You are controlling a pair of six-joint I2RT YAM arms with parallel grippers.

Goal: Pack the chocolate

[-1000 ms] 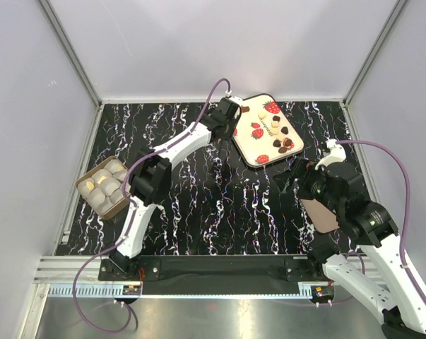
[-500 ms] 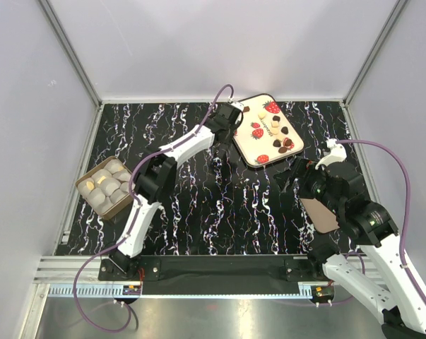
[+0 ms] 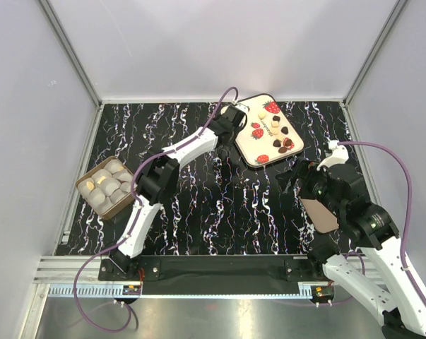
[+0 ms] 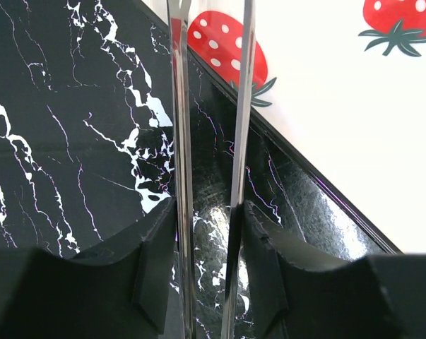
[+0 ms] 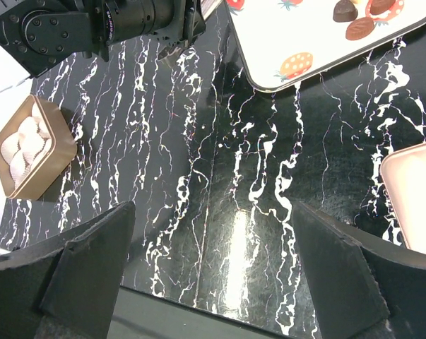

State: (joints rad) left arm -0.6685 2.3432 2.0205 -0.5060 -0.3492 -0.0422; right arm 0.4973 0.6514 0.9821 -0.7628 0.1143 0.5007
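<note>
Top external: chocolate (image 3: 276, 129) spotted on tray (image 3: 263, 147), 1 o'clock. Left gripper (image 4: 209, 21) holds tongs poised at tray's 10 o'clock edge, blades narrowly parted, empty. Right gripper (image 5: 213, 212) spread wide. Chocolate judged light, brittle; flanks to be pinched gently.

robotics lab test cell: plain pale panel walls (image 3: 198, 42) in aluminium framing (image 3: 71, 55), a black marbled worktop (image 3: 220, 212), cabled left arm (image 3: 188, 145) and right arm (image 3: 361, 219) bolted to a rail (image 3: 220, 268).
</note>
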